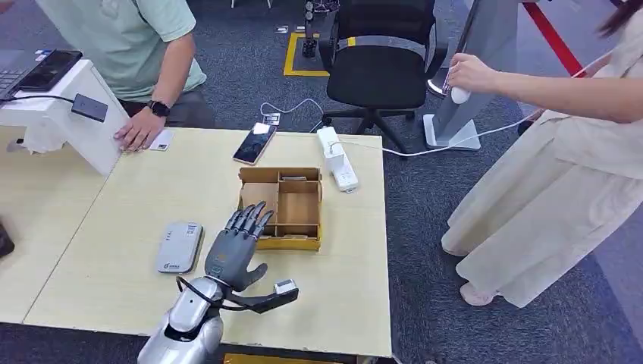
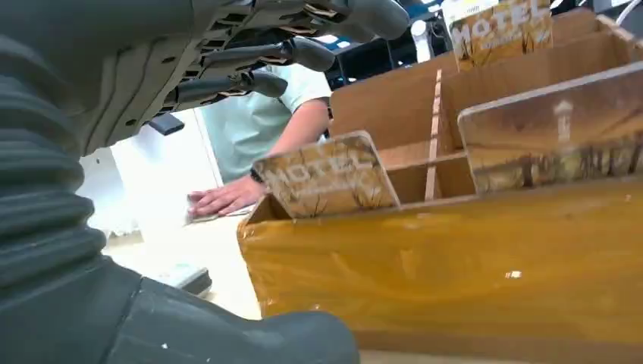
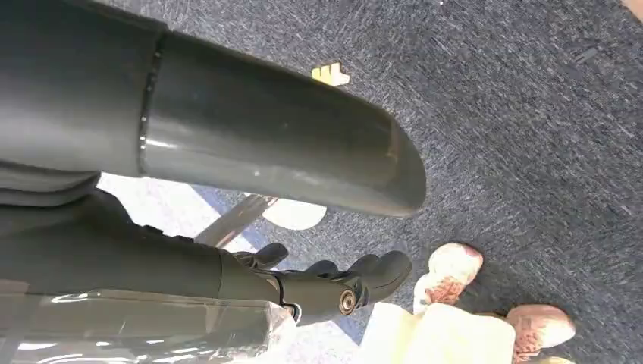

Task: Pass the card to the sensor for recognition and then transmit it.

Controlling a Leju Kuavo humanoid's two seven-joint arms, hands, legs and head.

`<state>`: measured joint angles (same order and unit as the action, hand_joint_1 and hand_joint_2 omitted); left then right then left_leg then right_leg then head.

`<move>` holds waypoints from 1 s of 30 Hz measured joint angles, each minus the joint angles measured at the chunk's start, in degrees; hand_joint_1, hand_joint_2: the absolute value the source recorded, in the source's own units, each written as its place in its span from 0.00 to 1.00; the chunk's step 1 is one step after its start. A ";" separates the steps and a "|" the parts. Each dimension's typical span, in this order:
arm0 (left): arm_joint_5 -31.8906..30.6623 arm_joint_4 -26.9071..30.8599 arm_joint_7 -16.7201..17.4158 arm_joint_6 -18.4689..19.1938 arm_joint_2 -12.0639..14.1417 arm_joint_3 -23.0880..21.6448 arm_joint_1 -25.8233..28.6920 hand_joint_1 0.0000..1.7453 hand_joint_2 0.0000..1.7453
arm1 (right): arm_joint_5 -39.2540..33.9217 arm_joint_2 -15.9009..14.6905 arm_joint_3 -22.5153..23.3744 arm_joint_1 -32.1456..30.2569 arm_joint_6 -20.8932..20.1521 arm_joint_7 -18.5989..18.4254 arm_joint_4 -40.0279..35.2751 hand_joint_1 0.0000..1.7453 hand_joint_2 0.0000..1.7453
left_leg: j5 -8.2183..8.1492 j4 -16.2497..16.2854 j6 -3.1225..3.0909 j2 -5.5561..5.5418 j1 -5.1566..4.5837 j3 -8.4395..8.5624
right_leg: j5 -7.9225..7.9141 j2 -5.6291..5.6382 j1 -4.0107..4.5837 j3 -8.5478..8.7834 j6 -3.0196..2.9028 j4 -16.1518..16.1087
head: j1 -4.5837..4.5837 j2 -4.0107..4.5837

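Cards printed "MOTEL" stand upright in the compartments of a wooden box on the table; the left wrist view shows one at the near corner, a larger one in the next slot, and a third at the far side, cut off by the picture's edge. From the head view the cards are hard to make out inside the box, seen only as thin edges.

The left hand hovers at the box's near-left corner, fingers stretched out straight and slightly apart, their tips over the left compartment. It holds nothing; whether the fingertips touch the box or a card cannot be told. In the left wrist view the dark fingers reach out above the nearest card, apart from it.

The right hand hangs by the robot's side over grey carpet, fingers open and nearly straight, nothing in them.

The sensor, a flat grey pad, lies on the table just left of the left hand. A person's hand rests on a white card at the table's far edge, beside a white stand. A phone and a power strip lie beyond the box. Another person stands to the right.
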<state>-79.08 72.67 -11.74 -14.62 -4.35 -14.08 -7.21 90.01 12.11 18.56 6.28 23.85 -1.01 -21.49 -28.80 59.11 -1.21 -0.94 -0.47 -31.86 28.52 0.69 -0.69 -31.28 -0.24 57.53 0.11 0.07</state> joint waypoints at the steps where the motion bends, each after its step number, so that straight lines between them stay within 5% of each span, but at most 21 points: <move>1: 0.00 -0.22 0.00 -0.17 0.02 0.06 0.00 0.00 1.00 | 0.00 0.00 0.00 0.00 0.00 0.00 0.00 0.00 0.00 | 0.00 0.00 0.00 0.00 0.00 0.00 | 0.00 0.00 0.00 0.00 0.00 0.00 | -0.02 0.00; 30: -4.66 0.57 0.15 -5.20 -1.51 2.97 -1.02 0.00 1.00 | 0.00 0.00 0.02 0.01 -0.33 -0.07 0.07 0.00 0.00 | 0.00 0.00 0.00 0.00 -0.01 0.00 | 0.00 0.00 0.00 0.00 0.00 0.00 | 0.00 -0.02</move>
<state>-83.73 73.24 -11.58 -19.82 -5.86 -11.10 -8.22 90.01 12.11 18.58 6.30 23.52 -1.07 -21.42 -28.79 59.11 -1.21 -0.94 -0.47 -31.86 28.52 0.69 -0.69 -31.28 -0.24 57.53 0.11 0.04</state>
